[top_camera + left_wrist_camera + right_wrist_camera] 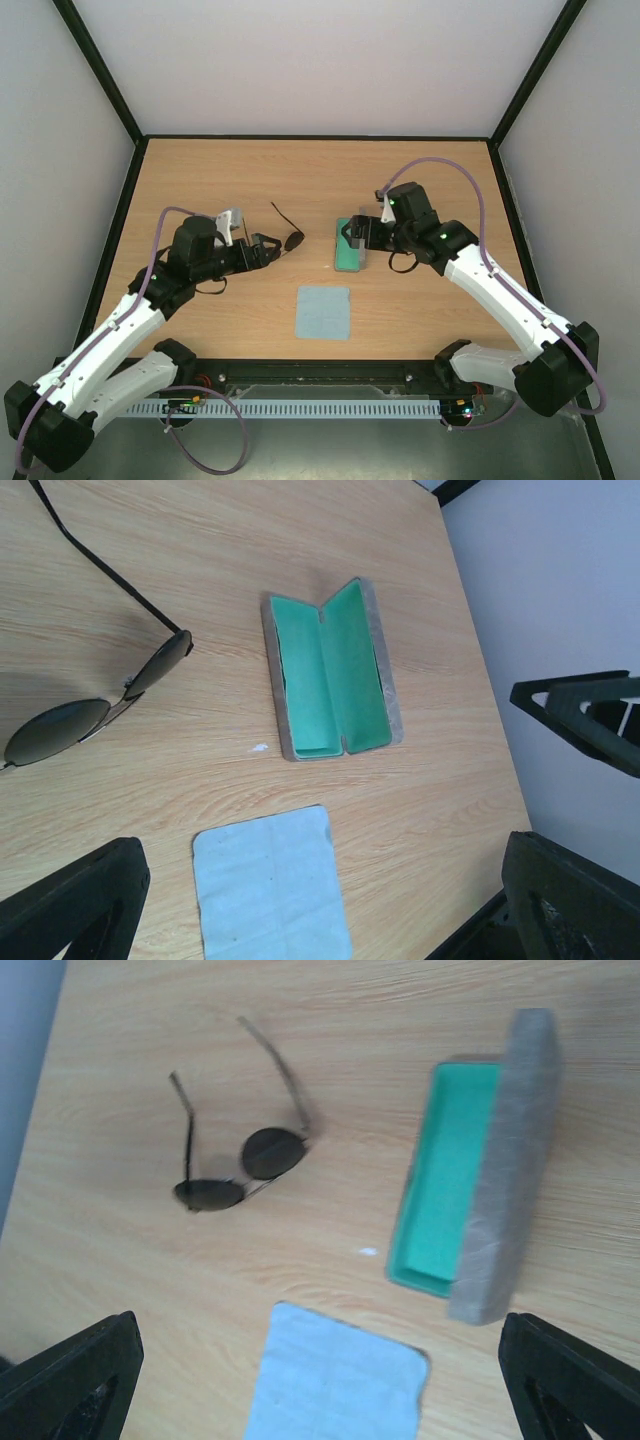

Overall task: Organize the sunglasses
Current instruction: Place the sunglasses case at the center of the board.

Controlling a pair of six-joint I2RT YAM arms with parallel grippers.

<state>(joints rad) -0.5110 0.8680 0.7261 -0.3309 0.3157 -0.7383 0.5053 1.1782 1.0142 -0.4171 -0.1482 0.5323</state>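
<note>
Sunglasses (pixel 293 240) noted lying flat on the table (pixel 200 180), about mid-table and slightly toward the left edge. Both arms are unfolded, and one thin arm is seen running out toward the far edge. The lenses are dark and round; the frame is thin wire. The pair is set apart from the case, with bare wood between.

Left gripper (pixel 272 248) found just beside the sunglasses, on their left-edge side. In the left wrist view its fingers (pixel 75 905) are spread wide and nothing is gripped; the glasses are seen outside the gap. Whether a fingertip touches the frame cannot be told.

Grey case (pixel 347 262) recorded just right of centre, lying open with the green lining exposed. In the right wrist view one half is seen raised at an angle.

Right gripper (pixel 355 238) is placed over the far end of the case. Its fingers (pixel 70 1380) are likewise spread, and nothing is held between them.

Light blue cloth (pixel 323 312) is laid flat toward the near edge, about midway along it, apart from case and glasses. A small white speck (pixel 260 747) is noted on the wood near the case.
</note>
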